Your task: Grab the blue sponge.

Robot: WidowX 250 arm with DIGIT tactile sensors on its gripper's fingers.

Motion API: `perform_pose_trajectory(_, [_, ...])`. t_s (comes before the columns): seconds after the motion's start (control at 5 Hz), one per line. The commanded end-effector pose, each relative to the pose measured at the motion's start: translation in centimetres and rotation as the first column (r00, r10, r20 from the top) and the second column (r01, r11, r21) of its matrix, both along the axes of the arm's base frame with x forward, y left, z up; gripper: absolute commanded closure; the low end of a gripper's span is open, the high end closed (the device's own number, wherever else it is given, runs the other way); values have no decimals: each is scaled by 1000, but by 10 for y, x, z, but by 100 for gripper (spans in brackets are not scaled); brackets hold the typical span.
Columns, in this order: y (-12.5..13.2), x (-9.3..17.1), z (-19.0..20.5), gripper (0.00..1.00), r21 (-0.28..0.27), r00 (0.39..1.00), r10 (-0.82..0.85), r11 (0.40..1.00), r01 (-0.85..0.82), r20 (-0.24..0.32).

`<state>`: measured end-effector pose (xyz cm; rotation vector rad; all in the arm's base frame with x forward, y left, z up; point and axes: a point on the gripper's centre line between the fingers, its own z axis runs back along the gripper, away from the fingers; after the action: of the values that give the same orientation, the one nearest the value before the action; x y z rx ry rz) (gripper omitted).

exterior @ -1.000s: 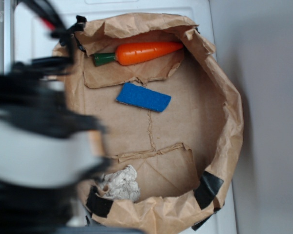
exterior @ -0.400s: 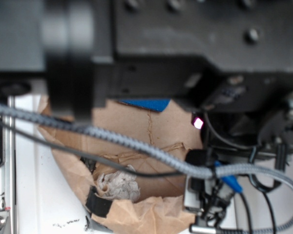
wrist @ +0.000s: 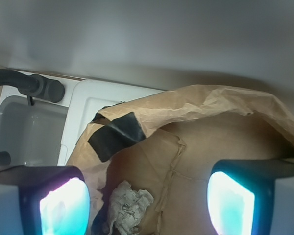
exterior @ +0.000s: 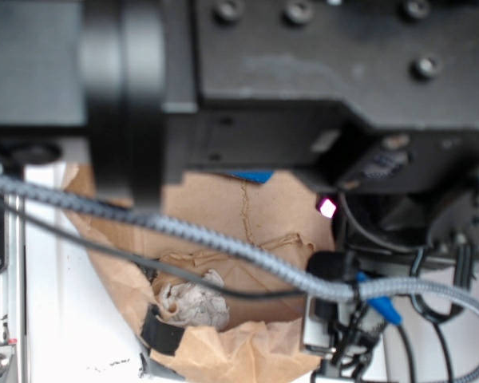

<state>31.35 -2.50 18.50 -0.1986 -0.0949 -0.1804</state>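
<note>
Only a thin bright-blue strip of the blue sponge (exterior: 253, 175) shows in the exterior view, under the lower edge of the black arm body that fills the top of the frame. The sponge lies on the brown paper bag's (exterior: 279, 203) inner floor. In the wrist view the sponge is out of sight. There my gripper (wrist: 147, 205) hangs open above the bag, its two glowing cyan pads (wrist: 63, 208) far apart with nothing between them. Below the gap lies the whitish wad of cloth (wrist: 130, 208).
The crumpled bag (wrist: 206, 105) has raised walls with black tape patches (wrist: 115, 134). The cloth wad (exterior: 195, 302) sits near its lower rim. A grey cable (exterior: 223, 243) crosses the exterior view. A grey sink basin (wrist: 29, 127) with a black faucet (wrist: 34, 85) lies at the left.
The arm has swung over the bag and now covers the carrot and nearly all of the sponge. Since 0.4 s ago it has shifted slightly lower in the view, hiding more blue.
</note>
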Motion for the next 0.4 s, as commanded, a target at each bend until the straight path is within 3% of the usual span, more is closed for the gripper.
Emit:
perform_pose_trajectory(0.0, [39, -47, 6, 0, -18, 982, -132, 991, 135, 135])
perform_pose_trajectory(0.2, [50, -55, -4, 0, -5, 972, -167, 986, 170, 165])
